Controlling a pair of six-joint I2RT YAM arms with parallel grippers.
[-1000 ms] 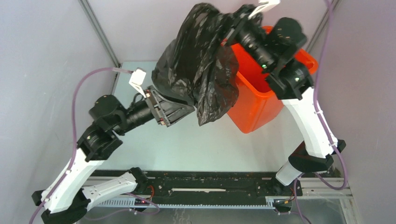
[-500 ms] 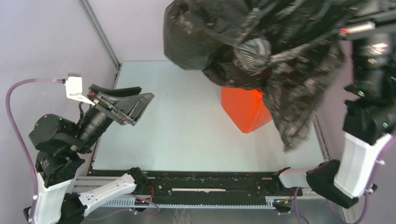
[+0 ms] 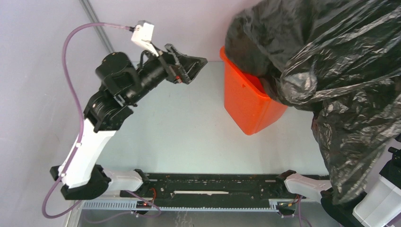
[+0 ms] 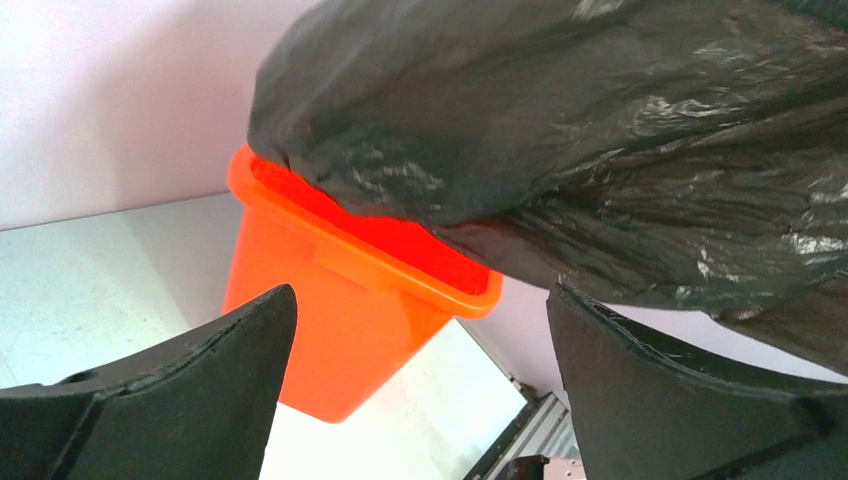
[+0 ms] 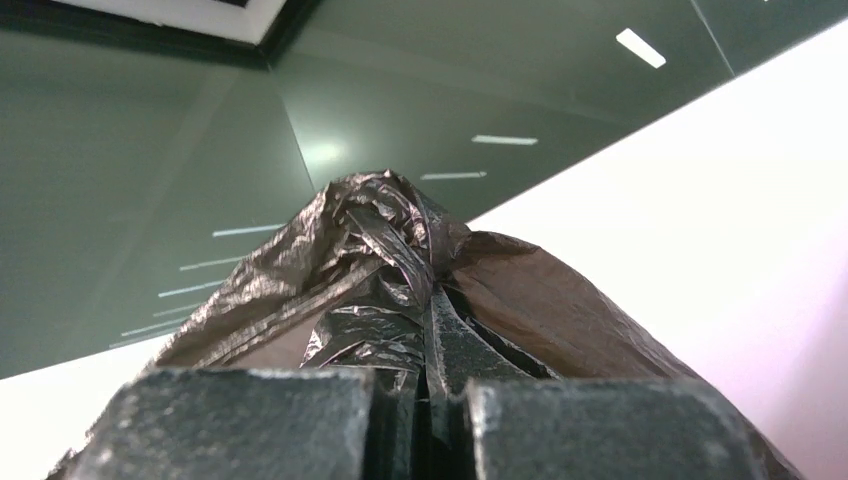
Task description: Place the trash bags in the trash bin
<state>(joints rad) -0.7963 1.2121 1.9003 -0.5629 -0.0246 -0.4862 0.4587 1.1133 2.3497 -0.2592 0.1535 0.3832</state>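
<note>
We see the large bag of thin, glossy, wrinkled black plastic film [image 3: 331,71] lifted high, filling the right side of the top view. It hangs over the tall bright orange plastic bin [image 3: 246,101], which stands upright at the far right of the pale table [image 3: 189,137]. In the left wrist view the bag's lower bulge lies across the bin's open mouth and hides part of its lipped rim. We cannot tell how far inside it reaches.

The right gripper [image 5: 420,400] has its fingers pressed together on a bunched fold of the bag, with the film rising from between them. The bag hides this gripper from above. The left gripper [image 3: 191,66] is raised over the middle of the table, well apart from the bag. It points toward the bin, its jaws spread wide and holding nothing.
</note>
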